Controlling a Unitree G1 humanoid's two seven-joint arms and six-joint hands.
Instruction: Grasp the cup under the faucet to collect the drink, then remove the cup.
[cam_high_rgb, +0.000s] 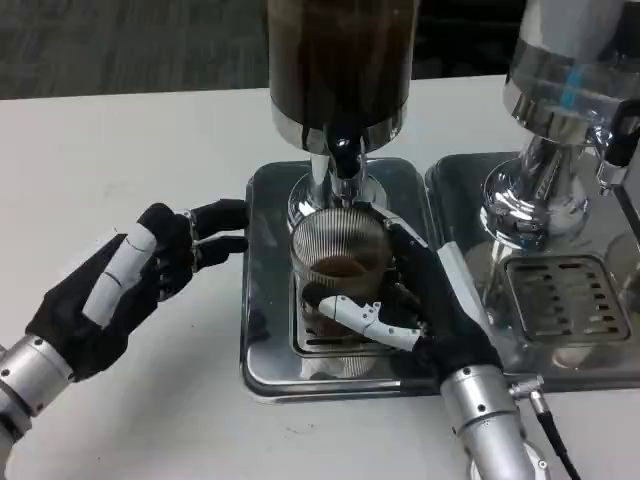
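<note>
The right hand (425, 300) reaches in from the lower right, its silver forearm angled up toward the dispenser, and wraps the ribbed glass cup (338, 262) — thumb across the near side, dark fingers (405, 245) curled round the far right side, clamped on the glass. The cup is held upright just above the slotted grate of the steel drip tray (262, 330), directly under the black faucet (344, 158) of the dark drink dispenser (338, 70). A brown drink lies in the bottom of the cup.

The left hand (125, 285) hangs over the white worktop (120, 150) to the left of the tray, back upward, forearm coming in from the lower left corner. Its fingers are apart and hold nothing — the black fingertips (228, 212) point right and reach just over the tray's left rim, near the cup but not touching it.

To the right stands a second dispenser (560, 110) with a clear body and chrome base, on its own drip tray (600, 360) with a slotted grate.
</note>
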